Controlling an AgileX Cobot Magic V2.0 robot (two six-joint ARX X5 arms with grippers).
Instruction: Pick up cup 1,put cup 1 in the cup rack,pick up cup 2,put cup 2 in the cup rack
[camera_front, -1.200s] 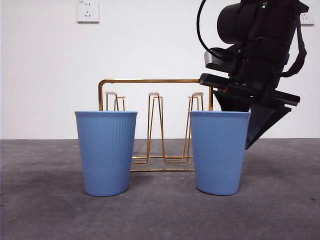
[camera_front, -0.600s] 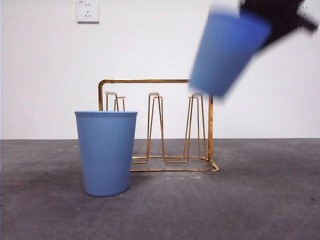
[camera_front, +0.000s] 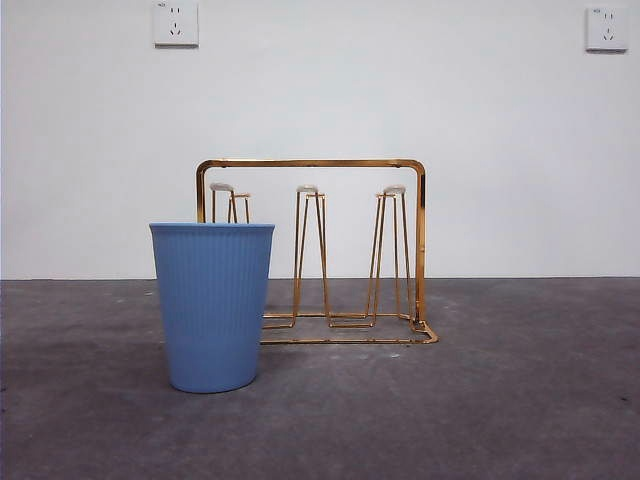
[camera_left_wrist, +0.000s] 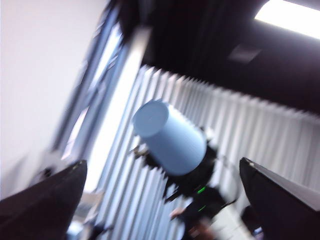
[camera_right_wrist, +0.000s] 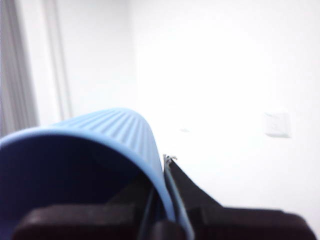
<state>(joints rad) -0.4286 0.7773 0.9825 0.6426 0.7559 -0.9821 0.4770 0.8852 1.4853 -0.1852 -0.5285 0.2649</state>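
The right hand (camera_right_wrist: 165, 200) pinches cup 1's (camera_right_wrist: 90, 165) rim, raised well above the cup rack (camera_front: 310, 250). The left hand (camera_left_wrist: 160, 200) is spread, empty. Cup 2 (camera_front: 212, 305) stands just before the rack; these ribbed cups look light and stiff, so wall pinching suits.

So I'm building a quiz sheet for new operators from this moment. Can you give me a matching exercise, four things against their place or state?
Things:
1. blue cup on the table
2. lifted blue cup
3. cup rack
4. left gripper

States:
A. open, holding nothing
B. gold wire, nothing on its white-tipped prongs
C. clamped by its rim in the right gripper, out of the front view
D. upright in front of the rack's end

Pairs: 1-D, 2-C, 3-B, 4-A
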